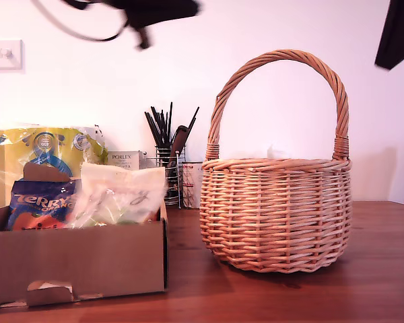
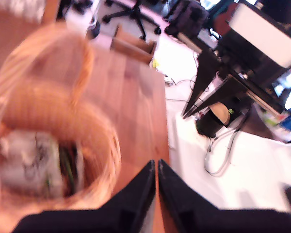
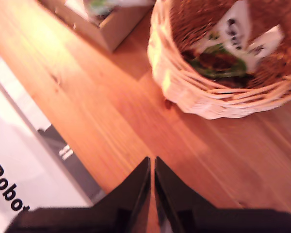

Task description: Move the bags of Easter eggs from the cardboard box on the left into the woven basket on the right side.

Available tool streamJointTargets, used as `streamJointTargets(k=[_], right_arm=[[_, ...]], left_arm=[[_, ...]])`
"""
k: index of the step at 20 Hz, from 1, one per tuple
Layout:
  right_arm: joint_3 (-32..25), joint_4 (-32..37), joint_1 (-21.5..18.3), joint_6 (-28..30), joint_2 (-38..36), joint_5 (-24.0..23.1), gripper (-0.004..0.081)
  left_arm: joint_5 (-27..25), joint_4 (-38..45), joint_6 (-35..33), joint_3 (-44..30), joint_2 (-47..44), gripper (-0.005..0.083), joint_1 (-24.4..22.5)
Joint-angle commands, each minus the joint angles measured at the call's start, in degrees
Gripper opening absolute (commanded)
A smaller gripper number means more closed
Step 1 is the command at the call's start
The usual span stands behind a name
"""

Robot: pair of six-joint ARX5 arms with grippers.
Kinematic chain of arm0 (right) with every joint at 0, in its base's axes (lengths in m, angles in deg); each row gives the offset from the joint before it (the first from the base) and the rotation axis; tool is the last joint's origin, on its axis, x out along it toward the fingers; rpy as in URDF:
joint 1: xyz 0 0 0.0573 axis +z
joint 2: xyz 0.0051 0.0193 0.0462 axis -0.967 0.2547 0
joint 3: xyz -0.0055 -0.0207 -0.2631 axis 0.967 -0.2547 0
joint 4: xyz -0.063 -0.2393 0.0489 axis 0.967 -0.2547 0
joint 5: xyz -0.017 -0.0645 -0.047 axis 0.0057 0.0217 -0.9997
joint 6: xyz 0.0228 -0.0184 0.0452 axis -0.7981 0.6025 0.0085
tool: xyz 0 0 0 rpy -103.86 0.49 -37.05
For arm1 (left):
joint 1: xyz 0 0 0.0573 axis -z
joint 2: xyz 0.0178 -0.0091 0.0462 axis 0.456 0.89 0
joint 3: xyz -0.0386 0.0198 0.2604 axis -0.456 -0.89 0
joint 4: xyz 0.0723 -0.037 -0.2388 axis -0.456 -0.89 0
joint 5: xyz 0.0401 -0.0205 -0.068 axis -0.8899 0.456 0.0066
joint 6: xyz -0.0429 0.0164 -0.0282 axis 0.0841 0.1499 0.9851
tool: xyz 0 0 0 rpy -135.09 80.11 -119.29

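The low cardboard box point(image 1: 74, 262) stands at the exterior view's left. A dark blue Terry's bag point(image 1: 40, 202) and a cream bag point(image 1: 124, 192) lean inside it. The woven basket point(image 1: 276, 215) stands at that view's right. My first gripper point(image 2: 156, 165) is shut and empty, high above the basket's rim point(image 2: 106, 145), where a white pouch point(image 2: 26, 162) lies blurred. My second gripper point(image 3: 152, 162) is shut and empty above bare table, short of the basket point(image 3: 194, 92), which holds a white-and-green pouch point(image 3: 233, 43). A corner of the box point(image 3: 111, 22) also shows there.
A large yellow-and-blue pack point(image 1: 47, 151) stands behind the box. A wire utensil holder point(image 1: 167, 161) and a small carton point(image 1: 123, 160) sit by the wall. Two black arms, one blurred point(image 1: 148, 10) and one at the exterior view's upper right point(image 1: 397, 30), hang overhead. The table edge point(image 2: 165, 145) drops to the floor.
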Motion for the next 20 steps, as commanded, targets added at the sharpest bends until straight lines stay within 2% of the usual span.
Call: streamJointTargets(k=[1,3,6,8,9,10,13,16,18,20], right_arm=[[-1.01,1.51,-0.2,-0.83,-0.02,0.81,-0.0013],[-2.14,5.99,0.87,-0.48,0.13,3.48,-0.0013],[-3.72,9.49,1.64,-0.37,1.11,3.45,-0.0013],[-3.74,10.86,1.64,-0.26,1.95,3.43,-0.0013],[-3.74,11.65,1.64,-0.24,2.21,3.43,-0.0013],[-3.74,12.07,1.64,-0.02,2.34,3.37,-0.0013],[-3.76,12.24,1.57,0.48,2.64,3.02,-0.0013],[-3.76,13.51,0.87,0.28,2.62,2.78,-0.0013],[-3.83,14.69,0.61,0.02,2.62,2.58,-0.0013],[-3.91,15.65,0.59,-0.55,2.62,2.56,-0.0013]], left_arm=[[-2.25,0.04,2.16,-0.13,0.81,-0.0024,0.39],[-6.69,-3.89,1.99,-0.13,0.81,-0.0024,-0.15],[-16.46,-12.02,-4.24,-0.13,0.79,-0.0024,-2.03],[-29.46,-15.87,-7.3,-0.24,0.79,-0.0024,-2.91],[-34.4,-15.87,-6.84,-0.46,0.79,-0.0024,-2.93],[-37.22,-15.87,-6.6,-0.55,0.79,-0.0024,-2.91],[-39.19,-15.85,-4.76,-1.4,-0.57,-0.0024,-2.99],[-37.79,-14.62,-2.99,-2.4,-3.82,-0.0024,-4.72],[-34.99,-10.29,-1.64,-6.34,-8.35,-0.0023,-6.93],[-33.75,-2.91,-0.59,-13.25,-14.53,-0.0023,-8.94]])
